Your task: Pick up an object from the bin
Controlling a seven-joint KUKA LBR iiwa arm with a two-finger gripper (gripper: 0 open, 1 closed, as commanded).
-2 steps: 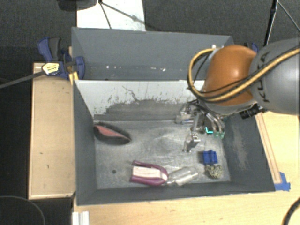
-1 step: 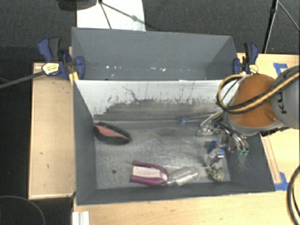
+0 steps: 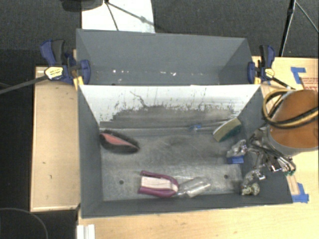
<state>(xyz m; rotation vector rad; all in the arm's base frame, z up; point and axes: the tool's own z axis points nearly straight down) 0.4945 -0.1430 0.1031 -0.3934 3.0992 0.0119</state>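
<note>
My gripper (image 3: 255,159) is low in the bin's right end, close to the right wall. A small blue piece (image 3: 234,159) lies right against its left side; whether it is held I cannot tell. A yellow and green sponge (image 3: 228,129) leans just above it at the back right. A small speckled lump (image 3: 249,188) sits below it in the front right corner.
A black oval thing with a pink face (image 3: 118,142) lies at the left. A purple and white object (image 3: 158,184) and a clear plastic piece (image 3: 195,187) lie along the front wall. A thin blue stick (image 3: 197,128) rests by the back wall.
</note>
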